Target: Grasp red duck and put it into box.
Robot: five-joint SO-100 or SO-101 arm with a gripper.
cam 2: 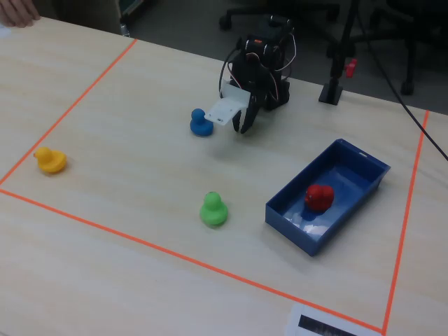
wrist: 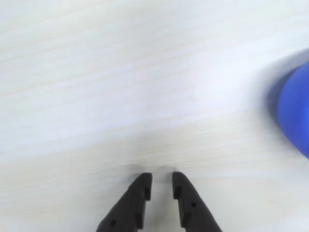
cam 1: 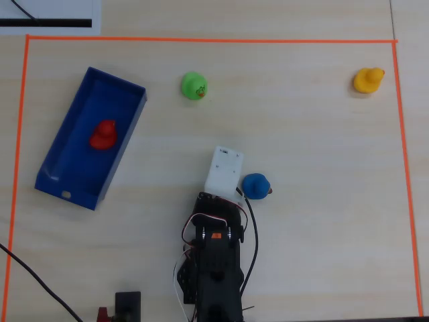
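Note:
The red duck (cam 1: 103, 134) (cam 2: 319, 197) lies inside the dark-blue box (cam 1: 131, 124) (cam 2: 292, 227), about midway along it. My gripper (wrist: 161, 180) (cam 2: 245, 124) hangs low over bare table near the arm's base, well away from the box. Its black fingers (wrist: 140, 193) stand a narrow gap apart with nothing between them. In the overhead view the white wrist mount (cam 1: 224, 171) hides the fingers.
A blue duck (cam 1: 255, 185) (wrist: 297, 111) (cam 2: 200, 122) sits close beside the gripper. A green duck (cam 1: 194, 86) (cam 2: 213, 210) and a yellow duck (cam 1: 368, 80) (cam 2: 50, 160) stand farther off. Orange tape (cam 1: 201, 39) frames the table area.

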